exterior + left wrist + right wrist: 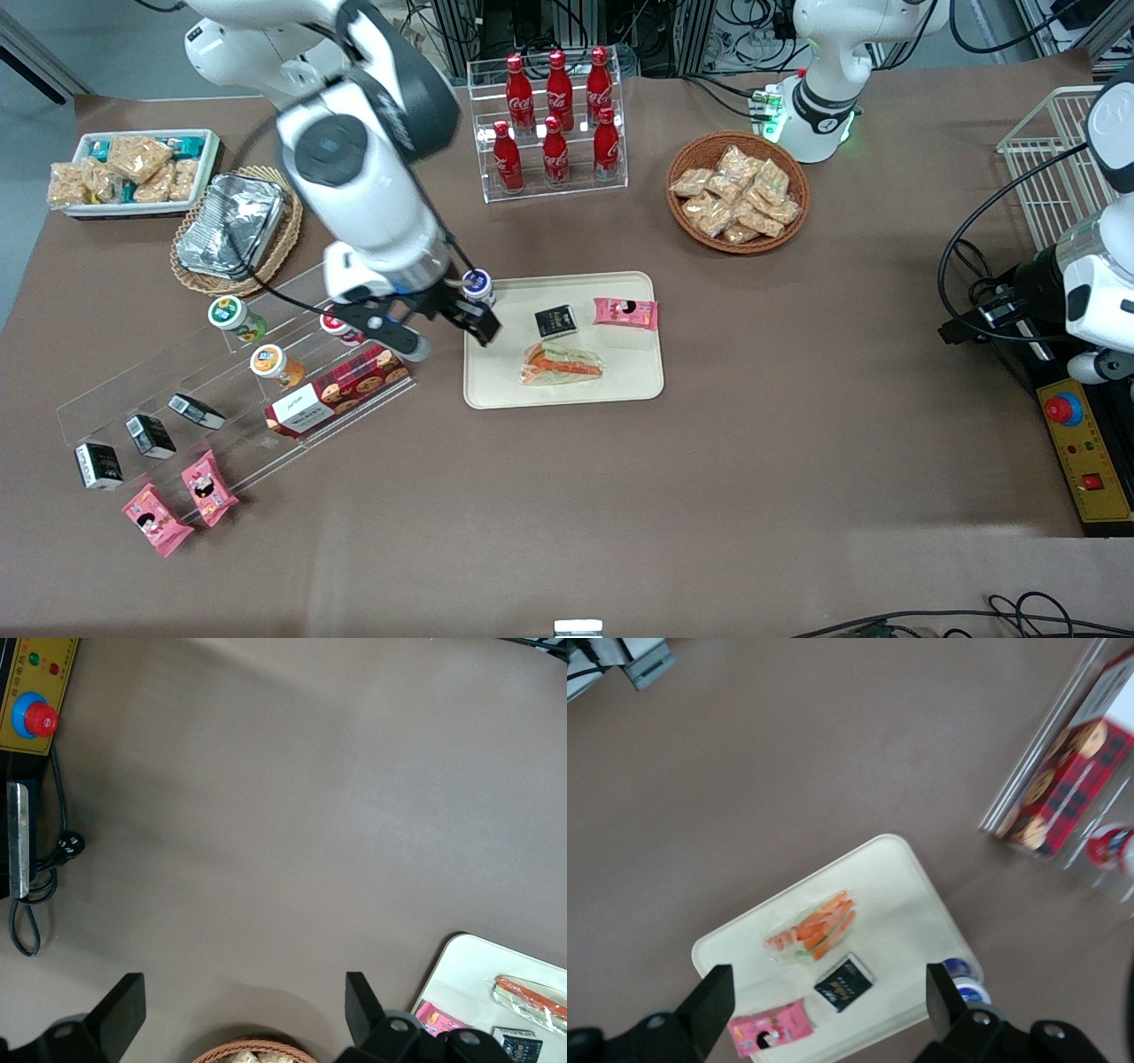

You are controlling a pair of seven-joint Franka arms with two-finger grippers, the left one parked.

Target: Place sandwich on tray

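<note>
The sandwich [562,363] lies flat on the tray [620,390], near the middle of the edge closest to the front camera, with nothing gripping it; judging by that, the placing itself looks done and what is left, if anything, is for the arm to draw clear. 3 other small items share the tray: a black packet [555,322], a pink packet [625,312] and a capped tub, all farther from the front camera than the sandwich and apart from it; the wrapped wedge shows its orange and green filling plainly in the right wrist view [813,932].

The pincer [478,330] hangs above the tray's end nearest the working arm, over the rim rather than over the sandwich, and well above the surface to judge by the wrist camera's wide look down at the whole tray [921,904]; its fingers [709,1005] stand spread with nothing between them. The arm leans in from the working end of the bench [797,461], forearm sloping down toward the tray, wrist tipped so the camera looks down at the tray.

Beside the pincer, toward the working arm's end, a clear stepped rack [133,390] carries small tubs, dark packets and a red biscuit box [341,390]; the capped tub [477,283] sits in the tray's corner, close under the wrist.
</note>
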